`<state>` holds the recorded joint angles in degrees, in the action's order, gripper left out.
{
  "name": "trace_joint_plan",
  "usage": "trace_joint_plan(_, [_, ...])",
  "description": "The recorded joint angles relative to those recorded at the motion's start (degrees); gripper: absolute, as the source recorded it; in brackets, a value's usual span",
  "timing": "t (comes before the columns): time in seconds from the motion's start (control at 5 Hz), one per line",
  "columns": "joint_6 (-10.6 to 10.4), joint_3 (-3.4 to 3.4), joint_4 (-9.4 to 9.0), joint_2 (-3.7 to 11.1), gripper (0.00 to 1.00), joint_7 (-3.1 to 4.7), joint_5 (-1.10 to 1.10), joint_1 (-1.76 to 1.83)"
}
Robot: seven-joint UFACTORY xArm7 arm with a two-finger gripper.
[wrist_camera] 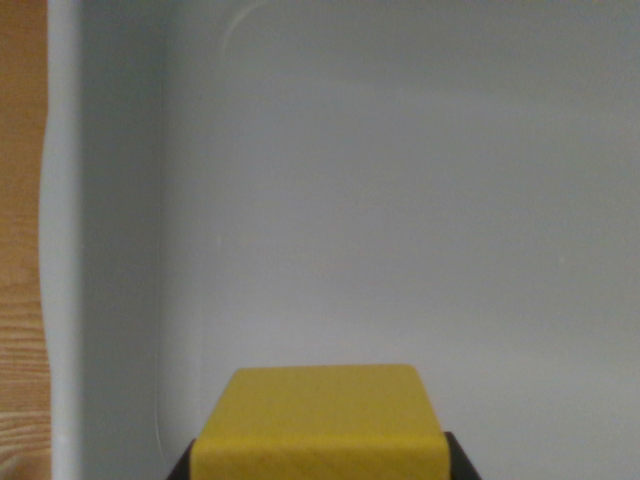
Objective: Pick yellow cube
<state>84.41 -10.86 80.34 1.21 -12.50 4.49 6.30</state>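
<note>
At bottom centre of the wrist view sits the cube (320,420), yellow, cut off by the lower edge. Its top face shows as a broad trapezoid, narrower at the far side, with rounded far corners. A lighter front edge band runs across near the bottom of the frame.

Fingers: only two dark tips visible, one at each lower corner of the cube — one on the wrist view's left (183,465), one on the wrist view's right. Both touch the cube's sides with no gap showing. Gripper (320,470) reads as closed on the cube, which lies squarely between the fingers, centred, not skewed to either side.

Beyond the cube: a pale grey-white bin (400,200), smooth floor filling most of the view. Its wall rises along the wrist view's left as a slightly darker vertical band, with a rounded inner corner near the top left. Rim runs as a lighter strip just outside that wall.

Far left edge: a narrow strip of wooden table (20,250), orange-brown with grain lines, outside the bin.

Whether the cube rests on the bin floor or hangs above it: cannot tell. Picture soft, slightly blurred throughout.
</note>
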Motion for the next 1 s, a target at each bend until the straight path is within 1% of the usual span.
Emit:
trace_joint_plan(0.2, [1.96, -0.01, 1.31, -0.66, 1.0, -0.04, 0.09, -0.05])
trace_joint_plan(0.4, [1.96, -0.01, 1.31, -0.66, 1.0, -0.04, 0.09, -0.05])
trace_joint_plan(0.6, [3.83, -0.02, 2.56, -1.29, 1.0, -0.08, 0.17, -0.1])
trace_joint_plan(0.8, [3.83, -0.02, 2.56, -1.29, 1.0, -0.08, 0.17, -0.1])
trace_joint_plan(1.0, [5.5, -0.02, 3.68, -1.85, 1.0, -0.12, 0.24, -0.14])
